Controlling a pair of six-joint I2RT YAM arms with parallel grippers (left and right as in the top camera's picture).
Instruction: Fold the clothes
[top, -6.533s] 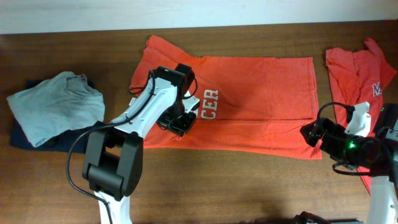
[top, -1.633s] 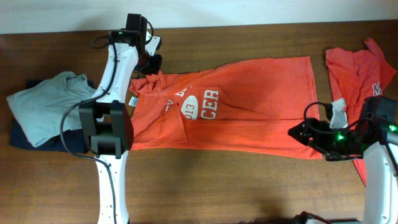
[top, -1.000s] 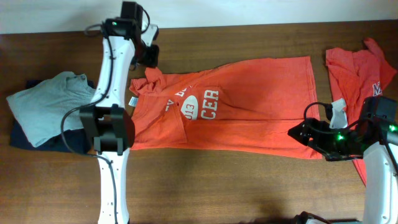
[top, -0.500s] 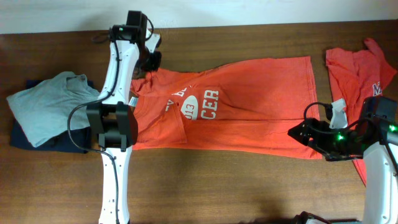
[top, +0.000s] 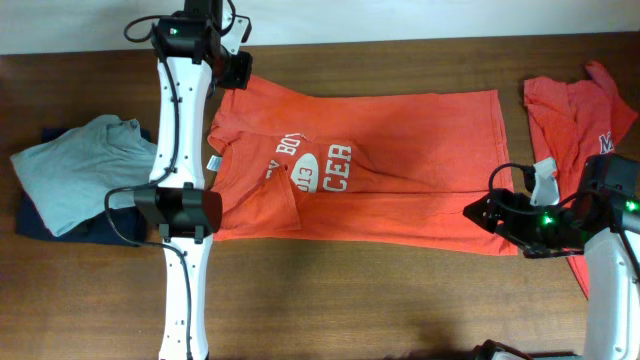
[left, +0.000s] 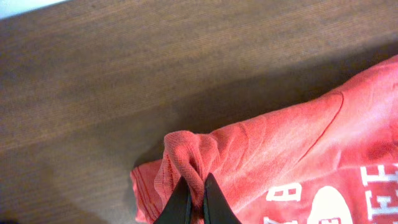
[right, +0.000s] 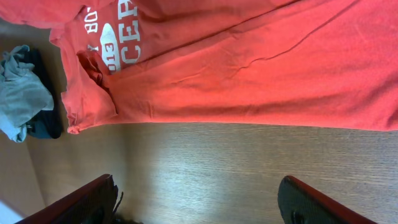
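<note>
**As the Corner Is Pinched, the Shirt Lies Spread**

While the orange-red T-shirt (top: 400, 170) is spread across the middle of the bench (top: 350, 300), its far-left corner is clamped in the left claw (left: 198, 194). The right claw (right: 196, 181) is held wide apart by the near-right hem, nothing gripped. A second orange-red shirt (top: 565, 105) is seen at the far right.

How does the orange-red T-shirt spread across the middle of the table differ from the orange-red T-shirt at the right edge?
The middle orange-red T-shirt lies spread out, mostly flat; the right-edge orange-red T-shirt is bunched and partly out of frame. The middle one shows its white oval and lettering; the right one shows only a scrap of white print. The left gripper pinches the middle shirt's corner; no gripper holds the right one. Both are the same orange-red.
</note>
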